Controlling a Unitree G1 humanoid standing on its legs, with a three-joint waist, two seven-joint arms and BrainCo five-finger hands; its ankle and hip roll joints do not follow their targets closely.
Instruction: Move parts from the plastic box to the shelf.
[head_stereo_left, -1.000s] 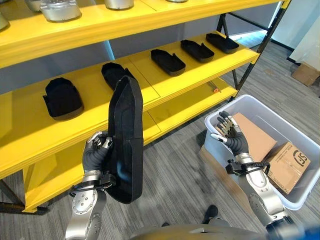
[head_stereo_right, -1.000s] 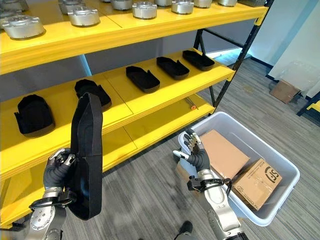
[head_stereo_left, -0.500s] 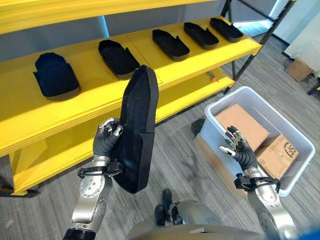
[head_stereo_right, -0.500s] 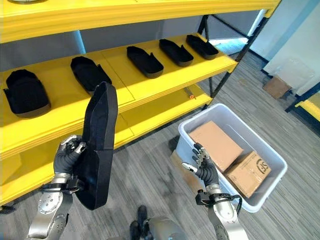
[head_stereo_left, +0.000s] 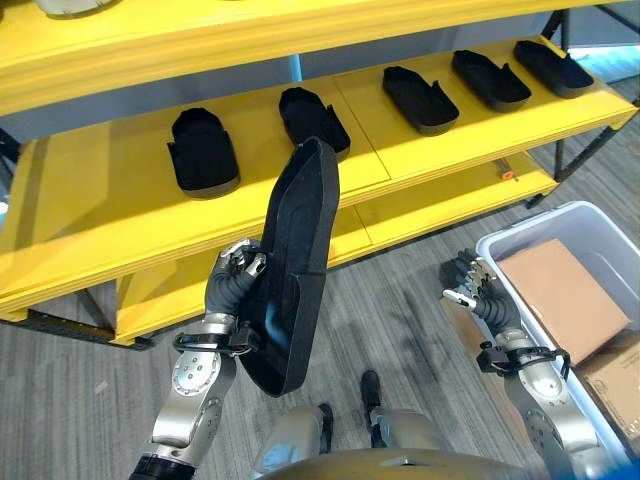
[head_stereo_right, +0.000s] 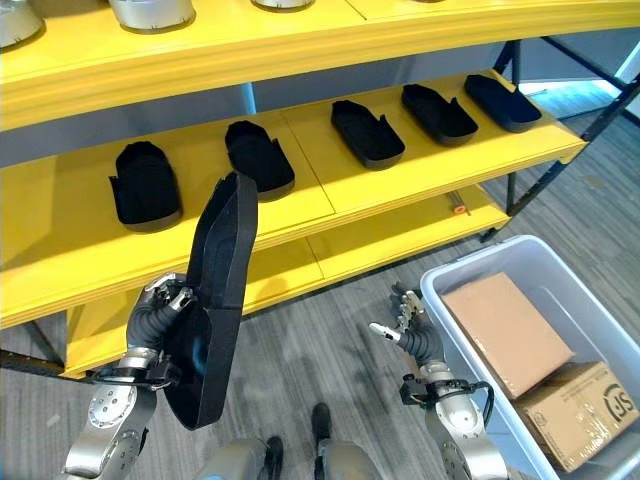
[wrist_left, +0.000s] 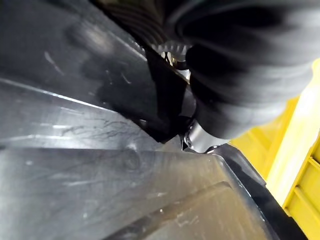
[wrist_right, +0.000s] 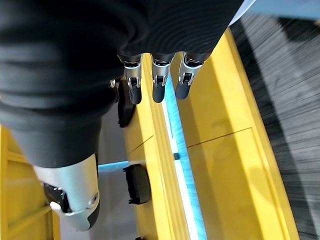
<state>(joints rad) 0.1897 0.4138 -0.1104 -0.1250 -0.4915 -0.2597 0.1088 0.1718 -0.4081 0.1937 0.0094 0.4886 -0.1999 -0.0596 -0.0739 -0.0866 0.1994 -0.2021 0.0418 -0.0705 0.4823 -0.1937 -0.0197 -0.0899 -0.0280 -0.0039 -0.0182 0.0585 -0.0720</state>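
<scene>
My left hand is shut on a long black moulded part, holding it upright in front of the yellow shelf; the same part shows close up in the left wrist view. Several matching black parts lie in a row on the middle shelf. The grey plastic box stands on the floor at the right and holds cardboard boxes. My right hand hangs open and empty just left of the plastic box, its fingers relaxed in the right wrist view.
Silver metal parts sit on the top shelf. A lower yellow shelf runs near the floor with a small orange item on it. Grey wood-look floor lies between the shelf and the box.
The view has swung left, so the shelf and box shifted right. My left hand still holds the black part upright. My right hand has dropped a little beside the box.
</scene>
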